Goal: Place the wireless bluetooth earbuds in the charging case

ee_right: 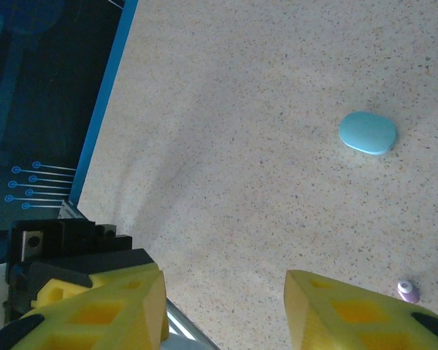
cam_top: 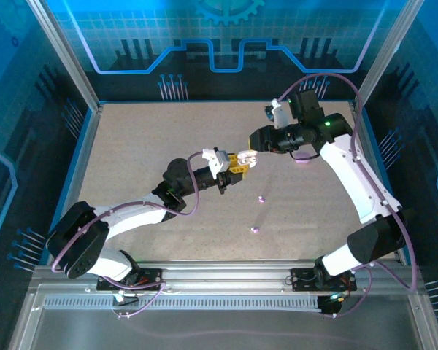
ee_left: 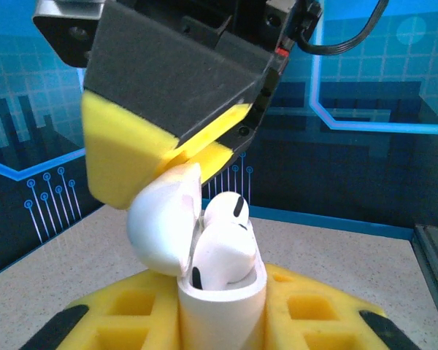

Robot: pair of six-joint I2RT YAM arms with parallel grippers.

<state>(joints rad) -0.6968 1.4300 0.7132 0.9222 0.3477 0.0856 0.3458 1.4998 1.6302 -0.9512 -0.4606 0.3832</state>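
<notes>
My left gripper (ee_left: 223,310) is shut on a white charging case (ee_left: 220,321), held upright off the table between its yellow pads. The case's lid (ee_left: 164,222) stands open to the left. Two white earbuds (ee_left: 223,248) sit in the case, their heads standing above the rim. My right gripper (cam_top: 252,151) hovers just above the case, and one of its yellow fingers (ee_left: 128,157) rests against the top of the lid. In the right wrist view the right gripper (ee_right: 223,299) is open with nothing between its jaws. Two pinkish-purple earbuds (cam_top: 260,198) (cam_top: 254,230) lie loose on the table.
A light blue pebble-shaped case (ee_right: 367,133) lies shut on the speckled table (ee_right: 263,109). One purple earbud (ee_right: 407,291) lies beside the right finger. A pinkish object (cam_top: 302,162) peeks from under the right arm. Blue walls ring the table.
</notes>
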